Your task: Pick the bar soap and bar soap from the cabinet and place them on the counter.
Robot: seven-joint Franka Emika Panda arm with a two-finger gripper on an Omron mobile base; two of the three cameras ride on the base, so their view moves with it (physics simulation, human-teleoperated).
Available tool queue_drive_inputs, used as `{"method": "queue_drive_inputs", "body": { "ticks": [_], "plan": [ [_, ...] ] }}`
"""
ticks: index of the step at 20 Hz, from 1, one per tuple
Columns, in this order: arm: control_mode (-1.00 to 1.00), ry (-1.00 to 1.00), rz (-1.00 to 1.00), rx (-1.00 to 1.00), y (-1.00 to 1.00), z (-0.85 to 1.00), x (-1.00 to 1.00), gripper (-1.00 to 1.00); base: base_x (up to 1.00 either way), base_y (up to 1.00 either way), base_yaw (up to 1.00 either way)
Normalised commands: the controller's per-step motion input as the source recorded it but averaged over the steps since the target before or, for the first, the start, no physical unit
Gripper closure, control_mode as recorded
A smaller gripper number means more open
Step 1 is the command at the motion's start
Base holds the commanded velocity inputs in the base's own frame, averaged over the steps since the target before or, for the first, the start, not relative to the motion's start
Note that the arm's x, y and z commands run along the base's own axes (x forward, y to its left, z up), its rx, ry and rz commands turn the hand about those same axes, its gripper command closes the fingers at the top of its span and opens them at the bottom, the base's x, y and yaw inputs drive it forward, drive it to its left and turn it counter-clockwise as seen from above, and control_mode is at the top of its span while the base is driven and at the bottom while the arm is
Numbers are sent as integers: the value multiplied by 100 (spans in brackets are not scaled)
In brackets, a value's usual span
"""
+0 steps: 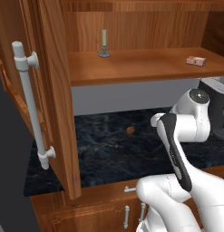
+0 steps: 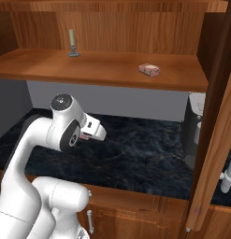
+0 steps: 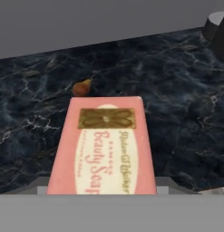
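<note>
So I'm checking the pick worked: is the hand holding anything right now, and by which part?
Yes: the hand holds a pink bar soap by its near end, above the black counter. Its fingers are on either side of the bar.

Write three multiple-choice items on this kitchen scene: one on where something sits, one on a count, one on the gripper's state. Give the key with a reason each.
1. Where does the candle stand?
A. On the cabinet shelf
B. On the counter
C. In a drawer

2. How many soap bars lie on the shelf?
A. None
B. One
C. Three

3. What is the state of the gripper?
A. Open and bare
B. Shut on a bar soap
C. Shut on the candle

Key:
1. A, as the candle rises from the shelf's left part in both base views.
2. B, a single shelf soap lies near the right end.
3. B, the hand view shows a held pink bar soap above the counter, near a small brown lump.
</note>
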Motion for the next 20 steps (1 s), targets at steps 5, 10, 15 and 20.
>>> {"method": "queue_drive_inputs", "body": {
  "ticks": [5,10,15,20],
  "plan": [
    [-100,3,0,0,-7,-28,23,100,0,0,0],
    [-100,3,0,0,-5,-25,16,100,0,0,0],
    [-100,5,0,0,-3,-29,21,100,0,0,0],
    [-100,7,0,0,-1,-33,25,100,0,0,0]
  ]
}}
